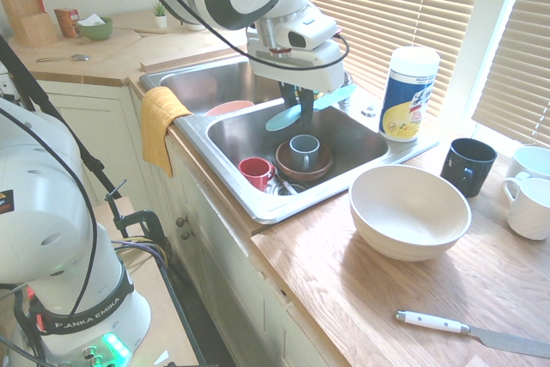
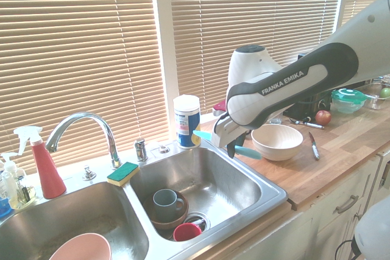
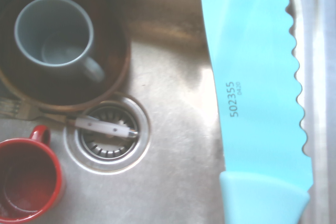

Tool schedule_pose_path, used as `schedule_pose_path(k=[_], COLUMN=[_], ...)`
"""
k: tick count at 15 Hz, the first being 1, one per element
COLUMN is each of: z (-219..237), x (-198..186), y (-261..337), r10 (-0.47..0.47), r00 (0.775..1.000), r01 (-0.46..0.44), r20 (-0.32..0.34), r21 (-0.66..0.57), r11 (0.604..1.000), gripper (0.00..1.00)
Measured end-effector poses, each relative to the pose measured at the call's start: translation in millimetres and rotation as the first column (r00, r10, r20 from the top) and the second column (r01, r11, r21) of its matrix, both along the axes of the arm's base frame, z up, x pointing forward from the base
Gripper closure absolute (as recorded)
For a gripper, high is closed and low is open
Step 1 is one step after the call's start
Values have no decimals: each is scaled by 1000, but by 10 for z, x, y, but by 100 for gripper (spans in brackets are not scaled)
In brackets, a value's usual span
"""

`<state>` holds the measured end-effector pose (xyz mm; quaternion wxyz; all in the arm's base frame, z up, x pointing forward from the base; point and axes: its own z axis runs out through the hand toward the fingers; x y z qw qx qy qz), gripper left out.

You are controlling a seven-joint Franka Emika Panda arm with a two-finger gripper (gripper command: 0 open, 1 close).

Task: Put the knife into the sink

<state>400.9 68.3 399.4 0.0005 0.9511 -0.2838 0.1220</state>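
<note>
The gripper [image 1: 298,119], reaching downward with its fingers clamped on the turquoise knife [image 1: 284,118], hangs above the sink [image 1: 249,131]; the knife is over the basin holding the red mug [image 1: 256,173].

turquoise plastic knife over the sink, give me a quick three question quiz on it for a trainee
1. True or false: the turquoise plastic knife with a serrated edge is held by the two-finger gripper.
2. Multiple choice: what stands in the round brown bowl inside the stainless-steel sink?
a) the red mug
b) the grey-blue mug
c) the sponge
3. Fill in: the knife with the metal blade lying on the wooden counter has a ____ handle.

Key: 1 true; 2 b; 3 white
</note>
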Motion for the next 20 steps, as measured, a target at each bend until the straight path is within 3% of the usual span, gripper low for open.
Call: schedule_pose_path(k=[6, 19, 20], z=[-1046, -2390, -2467], x=[216, 1000, 997], y=[112, 308, 319], r10=[30, -21, -24], r00=[998, 995, 993], r01=[-31, 23, 26], r20=[-61, -102, -112], r21=[-20, 16, 18], r11=[999, 1000, 1000], gripper=[100, 100, 0])
